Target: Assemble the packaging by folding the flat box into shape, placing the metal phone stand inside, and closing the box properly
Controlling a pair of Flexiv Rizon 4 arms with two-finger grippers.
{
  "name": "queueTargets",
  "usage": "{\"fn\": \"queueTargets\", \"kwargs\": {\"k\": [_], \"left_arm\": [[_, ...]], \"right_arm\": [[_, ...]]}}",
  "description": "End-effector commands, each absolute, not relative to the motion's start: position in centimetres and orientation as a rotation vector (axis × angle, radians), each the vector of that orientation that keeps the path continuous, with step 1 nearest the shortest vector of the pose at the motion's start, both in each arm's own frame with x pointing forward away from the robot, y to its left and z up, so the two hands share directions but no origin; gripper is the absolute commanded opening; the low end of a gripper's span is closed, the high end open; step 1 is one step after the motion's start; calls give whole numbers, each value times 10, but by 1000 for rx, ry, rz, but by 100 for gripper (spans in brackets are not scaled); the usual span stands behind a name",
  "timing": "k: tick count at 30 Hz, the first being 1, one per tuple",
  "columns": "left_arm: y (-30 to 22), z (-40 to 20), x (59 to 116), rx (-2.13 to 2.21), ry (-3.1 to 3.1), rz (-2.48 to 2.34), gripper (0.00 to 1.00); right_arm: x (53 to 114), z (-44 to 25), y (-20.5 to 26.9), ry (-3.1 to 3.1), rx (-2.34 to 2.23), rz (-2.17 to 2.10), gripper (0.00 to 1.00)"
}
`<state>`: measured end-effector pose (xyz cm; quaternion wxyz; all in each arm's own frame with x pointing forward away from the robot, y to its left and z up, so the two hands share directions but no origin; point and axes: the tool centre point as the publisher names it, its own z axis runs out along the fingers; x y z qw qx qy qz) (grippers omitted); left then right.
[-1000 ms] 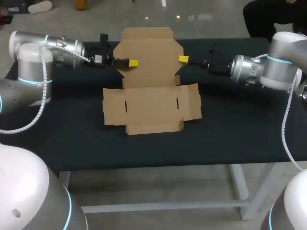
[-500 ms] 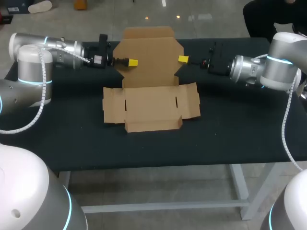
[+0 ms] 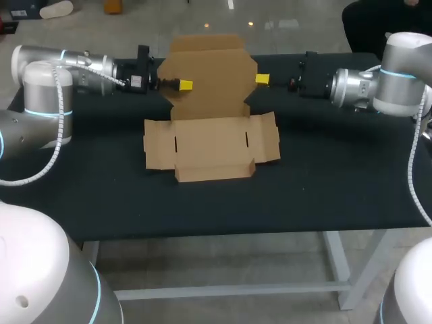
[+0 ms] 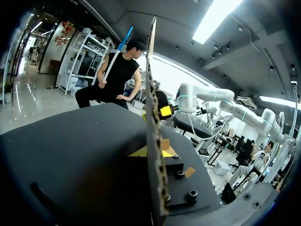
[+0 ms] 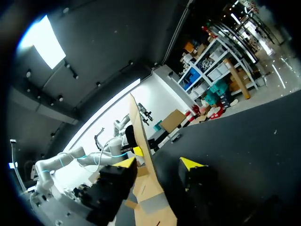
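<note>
The box [image 3: 209, 145] lies open in the middle of the desk [image 3: 337, 175]. Its base is flat, with the side flaps spread out toward the desk's left and right edges and a narrow flap on the near side. The lid [image 3: 210, 81] rises from the far side of the base, close to the desk's far edge.

Our left claw [image 3: 183, 85] comes in along the far edge from the left and meets the lid's left edge. In its wrist view the cardboard runs edge-on between the two yellow tips, and both sit tight against it, so we have the lid pinched.

Our right claw [image 3: 262, 79] comes in from the right, at the lid's right edge. Its fingers [image 5: 190, 163] stand apart with the lid between them. One tip lies against the cardboard and the other is clear of it, so this claw has no hold.
</note>
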<state>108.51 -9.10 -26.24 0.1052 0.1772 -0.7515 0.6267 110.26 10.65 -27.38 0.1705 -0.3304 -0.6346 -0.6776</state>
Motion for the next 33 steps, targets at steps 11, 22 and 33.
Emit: {"fn": "queueTargets", "kwargs": {"k": [11,22,33], "left_arm": [[-97,-253,1103,519,-2230,1852,0],[-107,-239,1106,470,-2276,1877,0],[-109,-237,1107,469,-2289,1876,0]], "right_arm": [[1042,-247,64,-2003,-1207,-1889,7],[994,-259,42,-2300,-1255,-1759,0],[985,-260,41,-2251,-1577,-1697,0]]}}
